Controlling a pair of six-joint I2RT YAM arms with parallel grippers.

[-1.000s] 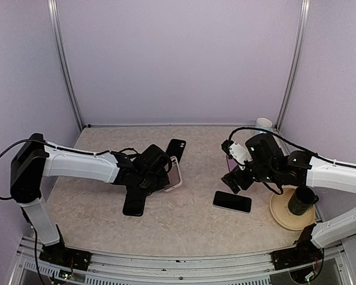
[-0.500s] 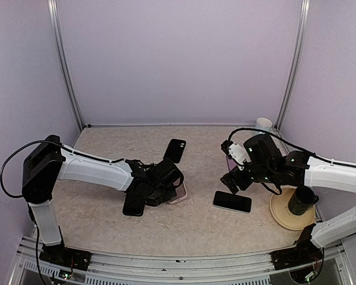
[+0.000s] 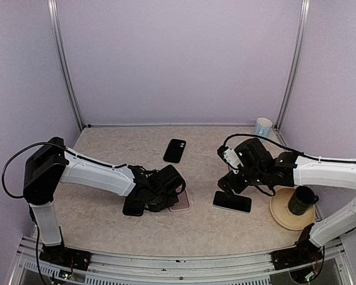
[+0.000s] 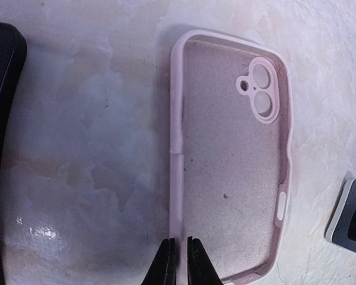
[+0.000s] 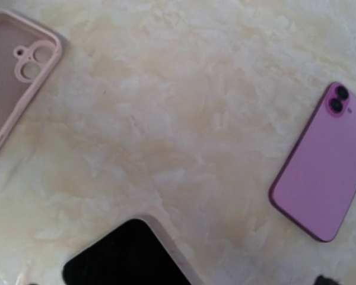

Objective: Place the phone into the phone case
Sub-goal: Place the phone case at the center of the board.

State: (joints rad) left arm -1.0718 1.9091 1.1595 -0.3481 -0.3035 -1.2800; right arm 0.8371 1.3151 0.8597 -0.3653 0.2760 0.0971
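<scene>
— None of it is done: the left tool (image 4: 179, 256) is slightly open at the rim of the empty phone case (image 4: 228, 154), which lies open side up, left of centre.

— And the pink phone (image 5: 320, 178) lies bare further right, well apart from it, near the right tool (image 3: 228, 183), whose fingers cannot be made out. Marbled beige tabletop (image 3: 107, 142), lilac walls (image 3: 178, 59).

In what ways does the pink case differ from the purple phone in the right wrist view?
The pink case is pale pink; the purple phone is a stronger purple. The case is an empty shell, open side up, with a camera cut-out; the phone is solid, back up, showing two lenses. Both lie flat on the table.
</scene>
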